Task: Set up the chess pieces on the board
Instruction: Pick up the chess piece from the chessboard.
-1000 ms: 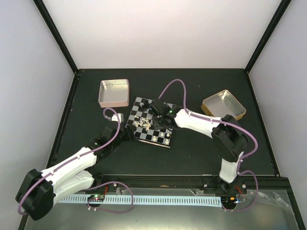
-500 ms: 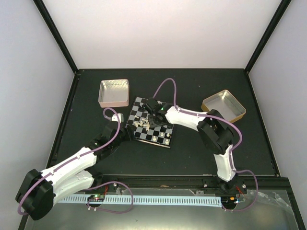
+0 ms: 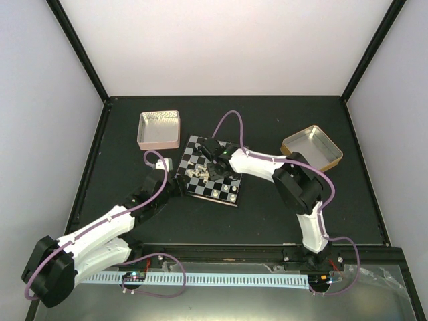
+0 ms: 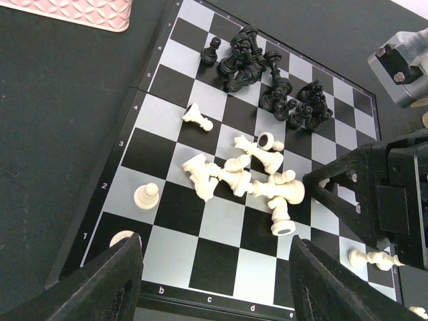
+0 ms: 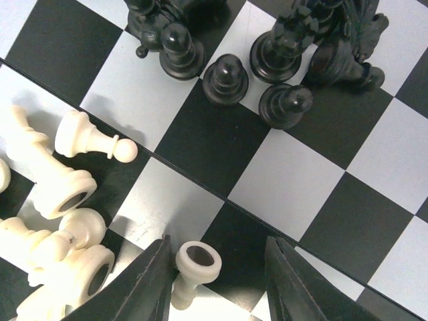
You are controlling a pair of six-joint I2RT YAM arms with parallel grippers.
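The board (image 3: 189, 152) lies at mid table. In the left wrist view (image 4: 221, 227) it bears a heap of toppled cream-white pieces (image 4: 247, 177) at its middle and a cluster of black pieces (image 4: 267, 73) farther back. One white pawn (image 4: 146, 195) stands near the left edge. My left gripper (image 4: 214, 287) is open and empty over the board's near edge. My right gripper (image 5: 217, 281) is open and low over the board. A fallen white piece (image 5: 194, 264) lies between its fingers, against the left finger (image 5: 144, 287). Black pieces (image 5: 227, 77) stand beyond it.
A pink tin (image 3: 159, 129) sits beyond the board's left side. A gold tin (image 3: 311, 147) sits at the right. More fallen white pieces (image 5: 60, 194) lie left of my right gripper. A white piece (image 4: 374, 257) lies near the board's right edge.
My right arm has folded its elbow inward and its gripper has shifted a little left over the board, toward the white heap. The left arm has not moved.
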